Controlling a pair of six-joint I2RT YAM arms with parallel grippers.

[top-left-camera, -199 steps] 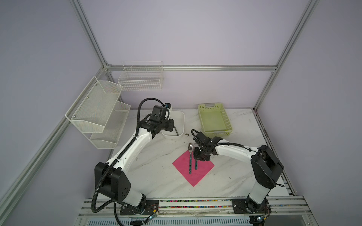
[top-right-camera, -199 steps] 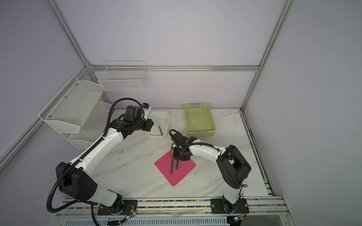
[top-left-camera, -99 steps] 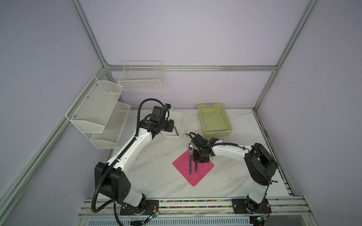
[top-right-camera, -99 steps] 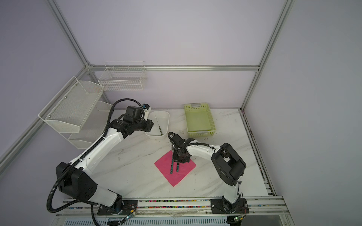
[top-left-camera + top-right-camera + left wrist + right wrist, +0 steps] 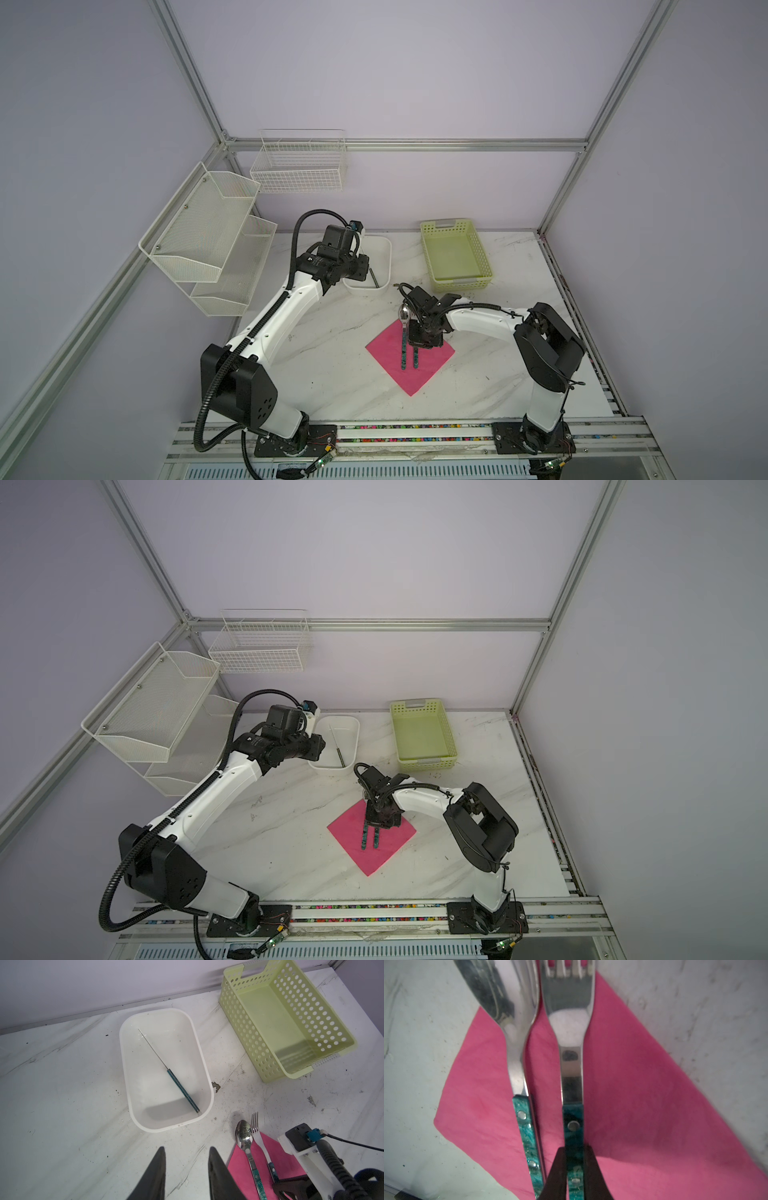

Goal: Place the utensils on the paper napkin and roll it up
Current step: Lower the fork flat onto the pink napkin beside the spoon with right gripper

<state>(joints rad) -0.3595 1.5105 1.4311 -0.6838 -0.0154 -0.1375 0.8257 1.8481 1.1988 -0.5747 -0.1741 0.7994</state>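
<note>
The pink paper napkin (image 5: 432, 365) (image 5: 376, 858) lies as a diamond on the marble. The spoon (image 5: 403, 349) (image 5: 517, 1043) rests on it, teal handle on the paper and bowl past the far corner. Right beside it and parallel is the fork (image 5: 415, 359) (image 5: 571, 1059). My right gripper (image 5: 574, 1148) (image 5: 420, 338) is shut on the fork's teal handle, which sits on or just above the napkin (image 5: 643, 1105). My left gripper (image 5: 187, 1150) is open and empty above bare marble, near the white bin; its view also shows the spoon (image 5: 246, 1140) and fork (image 5: 259, 1140).
A white bin (image 5: 384, 257) (image 5: 124, 1047) at the back holds a teal-handled knife (image 5: 180, 1086). A pale green perforated basket (image 5: 455, 253) (image 5: 249, 1032) stands to its right. White wire shelves (image 5: 208, 232) hang on the left wall.
The right arm's elbow has swung left, and its gripper has shifted slightly toward the near side with the fork. The left arm has not moved.
</note>
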